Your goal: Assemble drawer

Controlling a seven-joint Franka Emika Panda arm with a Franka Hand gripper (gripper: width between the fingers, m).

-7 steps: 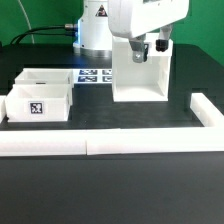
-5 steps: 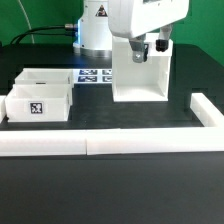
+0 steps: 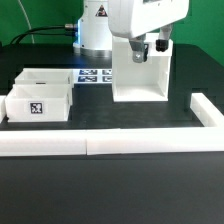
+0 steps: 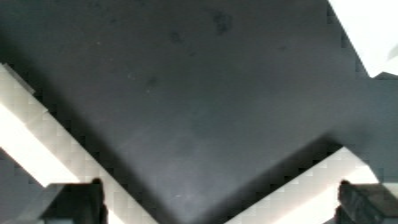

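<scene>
The drawer's tall white housing (image 3: 140,76) stands upright at the middle right of the table, its open side toward the exterior camera. My gripper (image 3: 148,45) hangs in front of the housing, clear of it, fingers down. In the wrist view the gripper (image 4: 217,206) has its two dark fingertips (image 4: 68,206) far apart, with white border walls (image 4: 25,130) on both sides and dark surface between; nothing is held. Two white open-top trays lie at the exterior view's left: the front tray (image 3: 40,103) shows a square marker, and the rear tray (image 3: 45,78) sits just behind it.
The marker board (image 3: 95,75) lies flat between the trays and the housing, in front of the arm's base. A long low white border wall (image 3: 110,146) runs along the front and turns back at the exterior view's right (image 3: 205,110).
</scene>
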